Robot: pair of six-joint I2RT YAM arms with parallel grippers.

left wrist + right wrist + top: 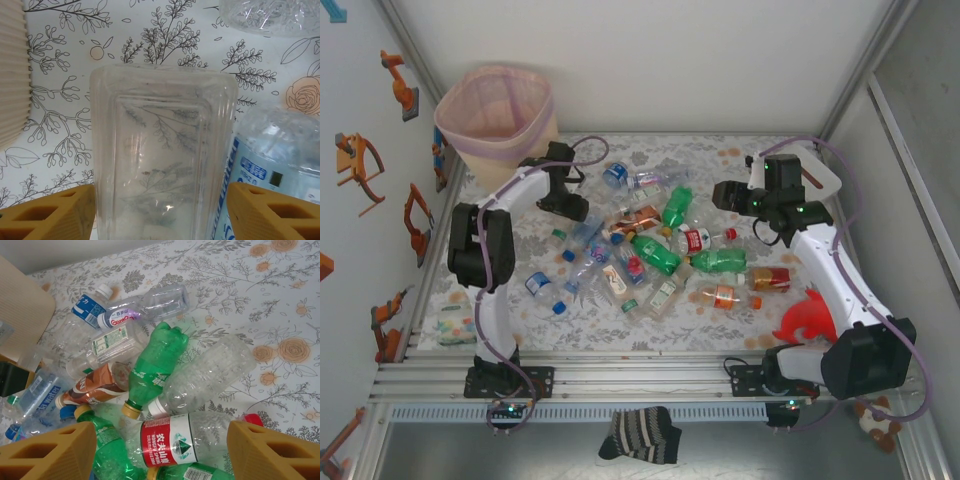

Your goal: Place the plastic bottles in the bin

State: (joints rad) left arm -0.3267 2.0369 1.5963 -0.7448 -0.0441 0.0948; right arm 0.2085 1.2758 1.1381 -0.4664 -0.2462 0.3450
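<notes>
1. Two yellow fingers of the left pincer (pixel 161 195) stand wide apart with a clear bottle (pixel 160 130) between them. The bottle fills the gap, but I cannot tell if they squeeze it.
2. The bin (pixel 10 75) shows its ribbed side just to the left of that bottle.
3. The right pincer (pixel 161 435) is open and holds nothing.
4. Under it lie a green bottle (pixel 155 360) and a bottle with a red label (pixel 167 442).
5. Many plastic bottles (pixel 650 250) lie in the middle of the flowery table (pixel 720 150). The pink bin stands at the far left corner.
</notes>
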